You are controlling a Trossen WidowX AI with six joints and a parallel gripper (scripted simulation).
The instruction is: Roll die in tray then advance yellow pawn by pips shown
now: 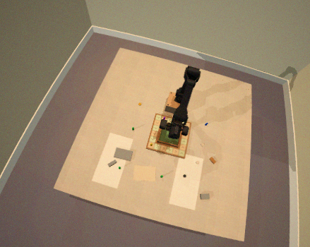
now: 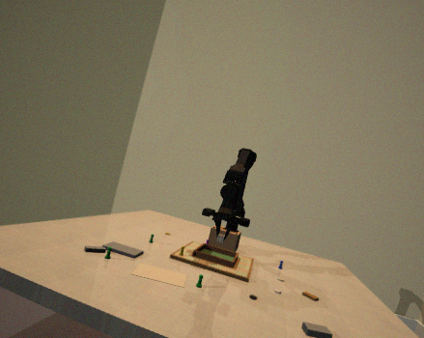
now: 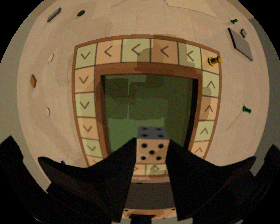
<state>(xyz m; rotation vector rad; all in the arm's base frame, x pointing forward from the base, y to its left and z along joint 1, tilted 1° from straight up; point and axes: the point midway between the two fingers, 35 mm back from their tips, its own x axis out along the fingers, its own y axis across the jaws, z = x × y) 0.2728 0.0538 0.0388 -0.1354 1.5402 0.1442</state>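
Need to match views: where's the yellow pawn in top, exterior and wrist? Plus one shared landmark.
Top: yellow pawn, board's lower-left corner.
Exterior: board's left part, left of the tray.
Wrist: board's upper-right corner.
Shared landmark: green-floored tray.

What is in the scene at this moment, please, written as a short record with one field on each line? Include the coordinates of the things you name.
gripper: fingers closed on the die, above the tray
die: (image 2: 220, 239) (image 3: 152, 145) held between the fingers, not dropped; five pips on the face toward the wrist camera
tray: (image 2: 217, 262) (image 3: 148, 70) green inside, brown rim, in the middle of the board
board: (image 1: 148, 142) (image 2: 209, 271) (image 3: 136, 49) arrow squares around the tray
yellow pawn: (image 1: 151, 145) (image 2: 182, 251) (image 3: 214, 61) upright on a corner square
blue pawn: (image 1: 206, 124) (image 2: 281, 265) off the board
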